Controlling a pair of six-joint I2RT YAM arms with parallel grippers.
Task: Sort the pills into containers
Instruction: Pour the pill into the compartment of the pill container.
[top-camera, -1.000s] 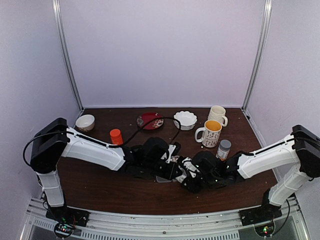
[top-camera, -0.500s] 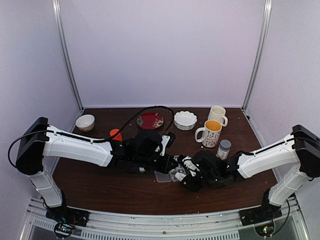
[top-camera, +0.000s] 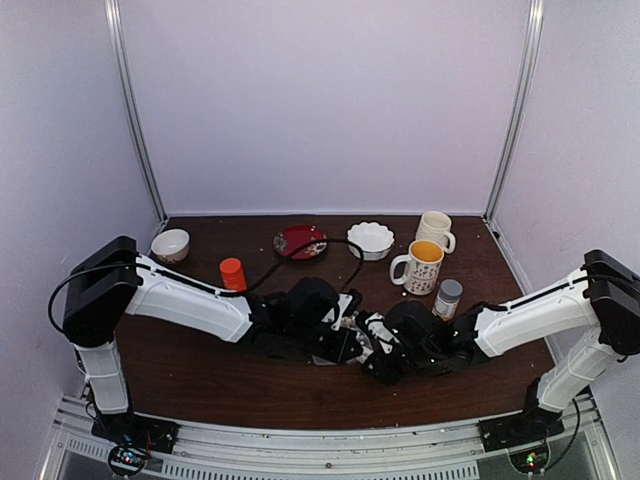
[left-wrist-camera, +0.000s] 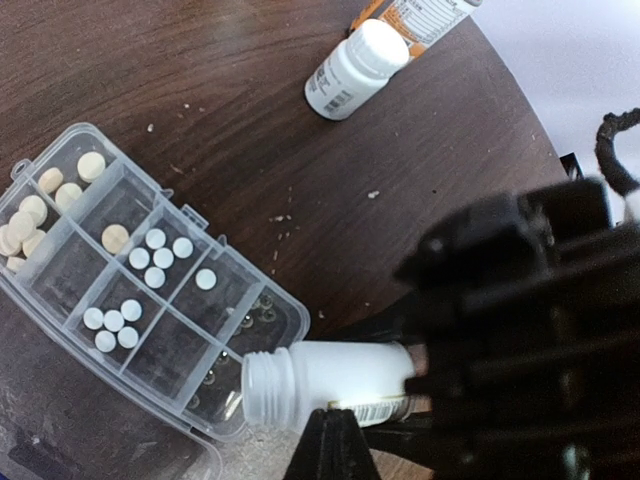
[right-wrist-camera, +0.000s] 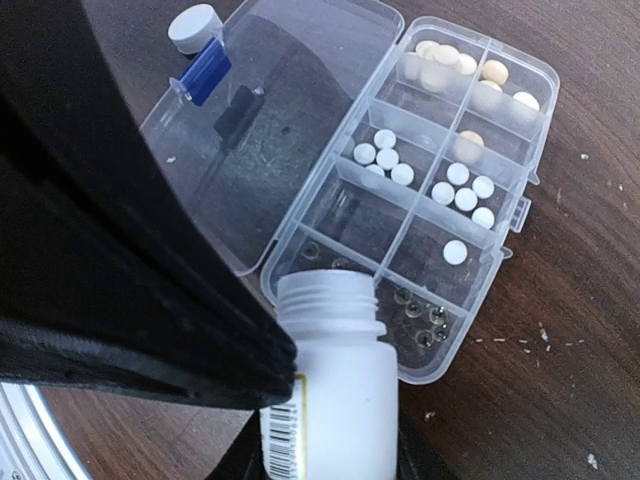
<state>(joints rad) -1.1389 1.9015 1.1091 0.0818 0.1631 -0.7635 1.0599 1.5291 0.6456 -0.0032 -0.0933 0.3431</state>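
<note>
The clear pill box (left-wrist-camera: 292, 312) lies open on the brown table, and its hinged lid (right-wrist-camera: 290, 90) is folded flat. Round white pills (right-wrist-camera: 385, 158) and cream pills (left-wrist-camera: 22, 222) fill several containers. Small clear pills (right-wrist-camera: 420, 315) lie in the end cell. My right gripper (right-wrist-camera: 330, 445) is shut on an uncapped white bottle (right-wrist-camera: 335, 390). That bottle (left-wrist-camera: 340, 378) is tipped with its mouth over the end cell. My left gripper (left-wrist-camera: 335, 440) is shut and empty, its tip right beside the bottle. In the top view both grippers (top-camera: 345, 340) (top-camera: 376, 346) meet over the box.
A capped white bottle (left-wrist-camera: 355, 70) and a labelled orange bottle (left-wrist-camera: 420, 15) lie beyond the box. A white cap (right-wrist-camera: 195, 27) and a blue piece (right-wrist-camera: 205, 72) sit by the lid. Behind stand an orange-capped bottle (top-camera: 232, 272), two mugs (top-camera: 420, 265), bowls (top-camera: 371, 239), a red plate (top-camera: 300, 241) and a grey-capped jar (top-camera: 447, 297).
The left arm drew back to the left half a second ago and has returned beside the bottle. The right arm and its bottle have stayed put.
</note>
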